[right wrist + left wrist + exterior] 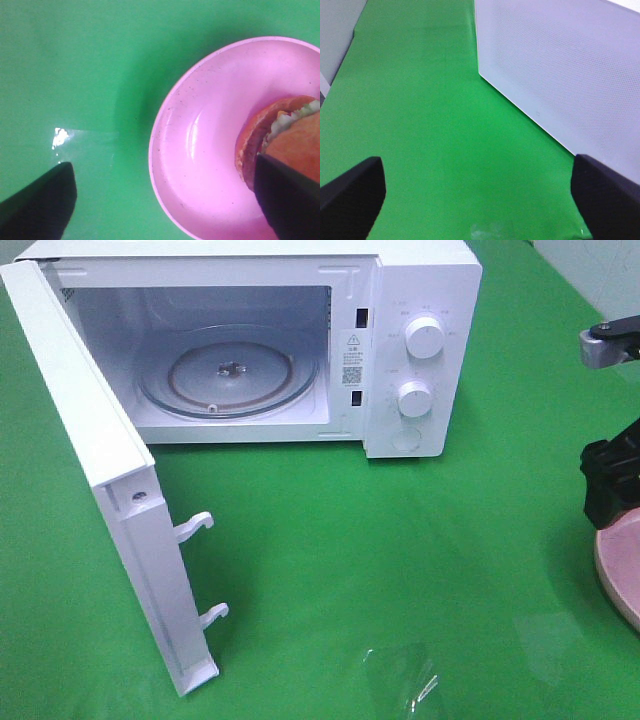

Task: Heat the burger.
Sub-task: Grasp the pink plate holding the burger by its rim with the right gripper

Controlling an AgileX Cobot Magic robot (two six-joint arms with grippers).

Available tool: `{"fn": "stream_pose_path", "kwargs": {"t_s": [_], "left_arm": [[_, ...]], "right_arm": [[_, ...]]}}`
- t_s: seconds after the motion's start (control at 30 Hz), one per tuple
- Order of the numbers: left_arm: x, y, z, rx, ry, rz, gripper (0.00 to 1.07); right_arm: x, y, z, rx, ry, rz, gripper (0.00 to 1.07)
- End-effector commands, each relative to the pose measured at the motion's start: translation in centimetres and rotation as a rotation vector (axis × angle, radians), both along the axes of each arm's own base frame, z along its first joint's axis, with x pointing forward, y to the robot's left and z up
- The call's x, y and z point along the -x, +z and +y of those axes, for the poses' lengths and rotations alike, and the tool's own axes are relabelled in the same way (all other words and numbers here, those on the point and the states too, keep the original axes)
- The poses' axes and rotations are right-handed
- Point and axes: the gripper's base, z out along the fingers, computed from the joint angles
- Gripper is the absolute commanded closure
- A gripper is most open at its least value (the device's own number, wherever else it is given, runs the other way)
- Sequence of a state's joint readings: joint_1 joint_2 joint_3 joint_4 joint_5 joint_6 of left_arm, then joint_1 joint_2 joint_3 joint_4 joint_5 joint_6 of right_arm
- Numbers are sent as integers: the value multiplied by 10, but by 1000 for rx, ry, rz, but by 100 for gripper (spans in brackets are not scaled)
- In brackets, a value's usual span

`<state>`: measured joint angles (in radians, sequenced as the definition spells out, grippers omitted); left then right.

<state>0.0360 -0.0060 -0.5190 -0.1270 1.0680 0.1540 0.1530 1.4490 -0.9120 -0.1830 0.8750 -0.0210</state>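
I'm seeing the burger (292,132) only in the right wrist view. It is lying in the pink plate (200,150), and the picture's edge is cutting it off. One dark finger (290,200) is covering part of it, so I'm making out just the brown bun, a strip of lettuce and the reddish underside. I cannot tell whether that finger is touching it. The right gripper (162,162) is standing wide open and gripping nothing. Its other finger (37,205) is hanging over the green cloth (75,65), well apart from the plate.

From the high camera I'm getting only a sliver of the plate's rim (618,575) at the frame edge. The right arm (610,475) is blocking what lies above it, so the burger is not showing there.

The microwave (420,280) is standing with its door (90,450) swung open, and the glass turntable (230,375) is sitting inside.

The left gripper (479,160) is showing in its own view only, fingers spread wide over the cloth, holding nothing, beside a white dotted panel (560,65). I cannot tell whether that is the door or the oven's side.
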Motion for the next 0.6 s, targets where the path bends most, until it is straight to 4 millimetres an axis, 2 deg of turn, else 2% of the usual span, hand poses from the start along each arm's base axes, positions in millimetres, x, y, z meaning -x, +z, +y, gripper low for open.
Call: {"fn": "stream_pose_path", "kwargs": {"t_s": [0.03,0.13,0.23,0.27,0.47,0.6], "left_arm": [[2,-1,-1,14,1,-11,14],[2,-1,-1,14,1,-11,14],[2,-1,-1,14,1,-11,14],[2,-1,-1,14,1,-11,14],[2,-1,-1,14,1,-11,14],[2,-1,-1,14,1,-11,14]], "right_arm": [[1,-11,-2,11,13,7,7],[2,-28,-1,8,-4,42,9],[2,-33,-1,7,-12,55,9],[0,-46,-1,8,-30,92,11],[-7,-64,-1,4,-50,122,13],[-13,-75,-9,-5,-81,128,15]]}}
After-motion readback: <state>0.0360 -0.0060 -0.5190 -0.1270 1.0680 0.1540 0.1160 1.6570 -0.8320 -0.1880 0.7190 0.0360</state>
